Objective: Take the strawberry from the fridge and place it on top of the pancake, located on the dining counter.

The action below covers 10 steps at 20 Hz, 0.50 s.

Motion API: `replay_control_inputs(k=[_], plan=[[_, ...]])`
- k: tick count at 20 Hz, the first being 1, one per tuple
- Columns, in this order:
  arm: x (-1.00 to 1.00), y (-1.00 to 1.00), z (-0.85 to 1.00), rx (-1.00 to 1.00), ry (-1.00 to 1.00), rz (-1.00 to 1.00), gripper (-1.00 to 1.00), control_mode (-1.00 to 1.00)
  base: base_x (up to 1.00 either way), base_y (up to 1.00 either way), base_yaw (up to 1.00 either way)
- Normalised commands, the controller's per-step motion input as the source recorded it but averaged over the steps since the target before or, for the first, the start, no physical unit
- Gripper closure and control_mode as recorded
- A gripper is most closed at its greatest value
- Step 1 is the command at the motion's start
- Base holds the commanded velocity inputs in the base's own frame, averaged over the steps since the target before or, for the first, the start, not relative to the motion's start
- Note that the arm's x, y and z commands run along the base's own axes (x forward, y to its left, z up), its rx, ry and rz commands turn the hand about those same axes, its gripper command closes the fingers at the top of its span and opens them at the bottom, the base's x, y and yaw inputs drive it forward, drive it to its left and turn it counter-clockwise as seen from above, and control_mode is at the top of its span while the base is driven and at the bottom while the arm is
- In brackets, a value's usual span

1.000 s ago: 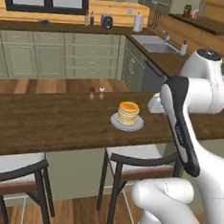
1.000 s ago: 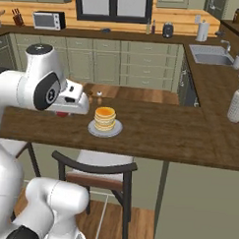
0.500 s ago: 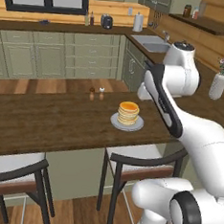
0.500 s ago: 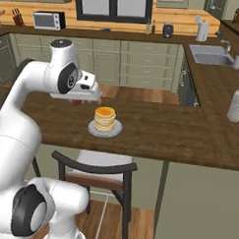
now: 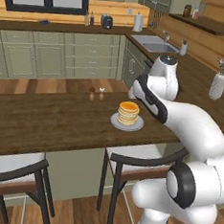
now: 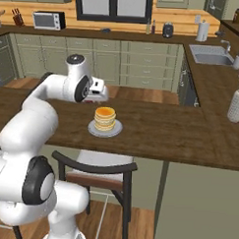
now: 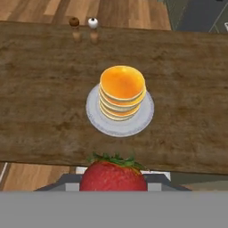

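Strawberry: red strawberry with green leafy cap (image 7: pixel 113 174) – sits at the bottom of the hand view, right at the gripper, above the near edge of the counter, short of the pancakes.
Gripper: two-finger gripper (image 6: pixel 100 91) closed partway on the strawberry; finger tips showing on either side of the fruit in the hand view.
Pancake: stack of golden-brown pancakes (image 7: pixel 122 92) on a round pale grey plate (image 7: pixel 95 116), top bare.
Dining counter: long dark brown wooden countertop (image 5: pixel 46 120), plate standing near its middle.
Shakers: two small shakers – one brown-topped (image 7: pixel 74 26), one white-topped (image 7: pixel 92 28) – side by side near the far edge of the counter, beyond the plate.
Arm: white arm (image 5: pixel 181 115) bent over the counter, hand held beside the pancake stack in both base views, above the wood.
Stools: dark-framed white-seated stools (image 5: pixel 139 157) tucked under the near edge.
Background: sink (image 6: pixel 211 58) in the far counter, white vase with flowers (image 5: pixel 217 84) to the right.
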Motion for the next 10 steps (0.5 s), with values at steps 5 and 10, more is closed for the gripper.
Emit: replay_control_inputs(k=[5, 10], plan=[[0.83, -0.03, -0.08, 0.00, 0.05, 0.00, 1.00, -1.00, 0.00, 0.00, 0.00], [0.36, -0.06, -0.31, 0.00, 0.04, 0.00, 1.00, -1.00, 0.00, 0.00, 0.00]])
